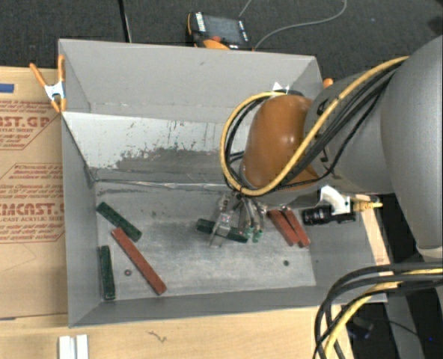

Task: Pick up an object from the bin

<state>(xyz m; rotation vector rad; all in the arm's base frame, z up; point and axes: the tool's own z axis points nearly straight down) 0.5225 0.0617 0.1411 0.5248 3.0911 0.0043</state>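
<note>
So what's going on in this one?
The robot arm reaches into the grey bin from the right. Its end effector is low over the bin floor near the middle, right at a short dark green bar. Whether it has gripped that bar cannot be told. A pair of red bars lies just to its right. A long red bar and two green strips lie at the left.

Target is a short dark green bar point(206, 226), lying flat on the bin point(184, 256) floor just right of centre, long axis roughly left-right. Left end is exposed, the rest sits hidden under the gripper point(233, 229).
</note>
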